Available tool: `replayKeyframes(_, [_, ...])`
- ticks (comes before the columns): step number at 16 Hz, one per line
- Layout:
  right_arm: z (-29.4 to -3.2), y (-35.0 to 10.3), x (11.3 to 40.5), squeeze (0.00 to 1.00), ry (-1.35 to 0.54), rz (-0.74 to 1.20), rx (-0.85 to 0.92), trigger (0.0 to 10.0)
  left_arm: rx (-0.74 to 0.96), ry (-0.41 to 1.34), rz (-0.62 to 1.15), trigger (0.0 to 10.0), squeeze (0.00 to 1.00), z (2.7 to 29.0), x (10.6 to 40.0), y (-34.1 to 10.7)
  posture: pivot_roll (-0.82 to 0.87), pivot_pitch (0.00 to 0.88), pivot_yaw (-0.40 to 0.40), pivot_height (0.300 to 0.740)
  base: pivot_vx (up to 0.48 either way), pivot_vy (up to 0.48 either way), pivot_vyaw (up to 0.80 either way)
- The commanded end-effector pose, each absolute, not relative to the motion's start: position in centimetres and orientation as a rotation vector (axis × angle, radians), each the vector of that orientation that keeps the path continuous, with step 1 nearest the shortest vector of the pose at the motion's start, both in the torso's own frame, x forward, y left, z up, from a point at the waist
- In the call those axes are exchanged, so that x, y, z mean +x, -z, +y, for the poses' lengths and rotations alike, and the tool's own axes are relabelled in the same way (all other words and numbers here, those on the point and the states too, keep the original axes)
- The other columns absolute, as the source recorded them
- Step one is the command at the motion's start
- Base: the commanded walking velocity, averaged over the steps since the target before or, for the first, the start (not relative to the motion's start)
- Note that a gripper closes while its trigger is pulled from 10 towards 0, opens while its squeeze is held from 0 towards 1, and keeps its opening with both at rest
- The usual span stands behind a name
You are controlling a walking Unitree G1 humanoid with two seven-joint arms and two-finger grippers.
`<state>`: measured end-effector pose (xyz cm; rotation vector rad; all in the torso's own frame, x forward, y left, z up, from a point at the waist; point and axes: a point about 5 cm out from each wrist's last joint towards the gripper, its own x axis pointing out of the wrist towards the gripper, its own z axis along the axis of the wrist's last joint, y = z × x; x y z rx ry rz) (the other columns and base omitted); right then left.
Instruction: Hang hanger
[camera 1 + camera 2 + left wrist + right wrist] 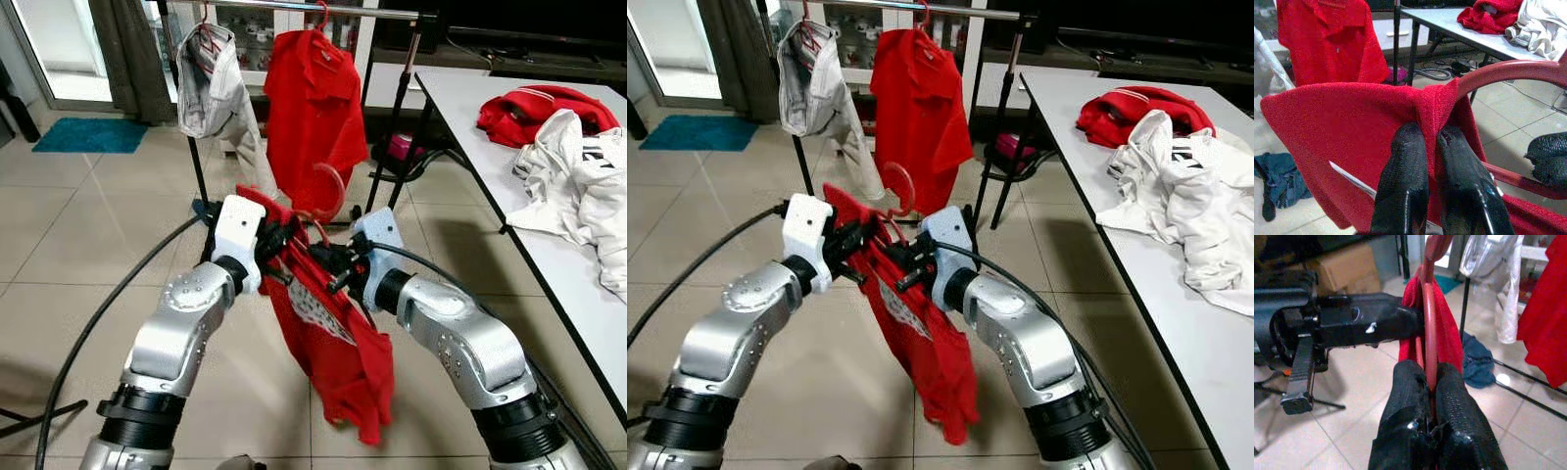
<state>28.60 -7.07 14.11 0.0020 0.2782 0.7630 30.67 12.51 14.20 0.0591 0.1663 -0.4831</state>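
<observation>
A white garment (pixel 578 191) and a red garment (pixel 534 110) are lying on the table (pixel 460 108), well right of the fingers; a teal mat (pixel 78 135) is lying far beyond them.

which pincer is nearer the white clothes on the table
Right. The right pincer sits on the side toward the white clothes; the left pincer is beyond it, farther away.

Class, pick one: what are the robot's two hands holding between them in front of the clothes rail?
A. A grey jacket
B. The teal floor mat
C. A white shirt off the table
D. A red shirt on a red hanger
D. The left hand pinches the red shirt and the right hand grips the red hanger, with the shirt draped down between the arms.
</observation>
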Motion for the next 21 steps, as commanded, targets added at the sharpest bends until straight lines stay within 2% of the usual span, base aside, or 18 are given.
replayKeyframes(1, [-9.3,-11.7,28.4,0.00,-0.687,0.424,-0.064,10.0,0.074,0.322,0.060,0.0,0.00,15.0,31.7,-16.5,-0.08,0.000,-0.046,0.727,0.000,0.000,0.00])
replayKeyframes(4, [-10.2,-10.6,27.8,0.00,-0.700,0.516,-0.181,10.0,0.072,0.276,0.037,0.0,0.00,15.7,32.2,-16.9,-0.08,0.000,-0.042,0.727,0.000,0.000,0.00])
replayKeyframes(6, [-10.3,-10.6,27.7,0.00,-0.698,0.519,-0.188,10.0,0.073,0.275,0.036,0.0,0.00,15.9,32.3,-17.0,-0.09,0.000,-0.039,0.727,0.000,0.000,0.00])
replayKeyframes(10, [-9.4,-13.3,28.8,0.00,-0.680,0.349,0.027,10.0,0.097,0.403,0.076,0.0,0.00,14.4,31.7,-16.1,-0.09,0.000,-0.037,0.727,0.000,0.000,0.00])
replayKeyframes(11, [-9.1,-13.8,28.9,0.00,-0.694,0.332,0.076,10.0,0.117,0.432,0.084,2.4,0.00,14.0,31.4,-15.8,-0.09,0.000,-0.037,0.727,0.000,0.000,0.00])
replayKeyframes(12, [-8.7,-14.1,28.8,0.00,-0.716,0.317,0.116,10.0,0.137,0.447,0.088,4.0,0.00,13.7,31.2,-15.5,-0.08,0.000,-0.040,0.727,0.000,0.000,0.00])
replayKeyframes(13, [-8.3,-14.5,28.7,0.00,-0.730,0.303,0.146,10.0,0.150,0.457,0.087,9.1,0.00,13.5,31.2,-15.4,-0.08,0.000,-0.040,0.727,0.000,0.000,0.00])
replayKeyframes(14, [-8.1,-14.6,28.6,0.00,-0.739,0.296,0.162,10.0,0.152,0.468,0.076,9.1,0.00,13.3,31.1,-15.4,-0.08,0.000,-0.041,0.727,0.000,0.000,0.00])
replayKeyframes(15, [-8.0,-14.5,28.6,0.00,-0.739,0.297,0.161,10.0,0.134,0.469,0.068,10.0,0.00,13.2,31.1,-15.5,-0.08,0.000,-0.041,0.727,0.000,0.000,0.00])
replayKeyframes(16, [-7.9,-14.5,28.6,0.00,-0.738,0.298,0.160,10.0,0.129,0.469,0.066,10.0,0.35,13.2,31.1,-15.6,-0.08,0.000,-0.041,0.727,0.000,0.000,0.00])
replayKeyframes(17, [-7.8,-14.4,28.5,0.00,-0.740,0.300,0.163,10.0,0.127,0.465,0.060,10.0,1.00,13.3,31.2,-15.7,-0.08,0.000,-0.042,0.727,0.000,0.000,0.00])
replayKeyframes(19, [-7.8,-14.4,28.5,0.00,-0.744,0.298,0.170,10.0,0.140,0.446,0.047,10.0,1.00,13.5,31.1,-15.8,-0.08,0.000,-0.042,0.727,0.000,0.000,0.00])
replayKeyframes(20, [-7.7,-14.4,28.5,0.00,-0.744,0.297,0.172,10.0,0.141,0.442,0.043,10.0,0.90,13.5,31.1,-15.8,-0.08,0.000,-0.042,0.727,0.000,0.000,0.00])
replayKeyframes(21, [-7.7,-14.5,28.5,0.00,-0.747,0.295,0.172,10.0,0.142,0.441,0.041,10.0,0.26,13.4,31.1,-15.8,-0.08,0.000,-0.042,0.727,0.000,0.000,0.00])
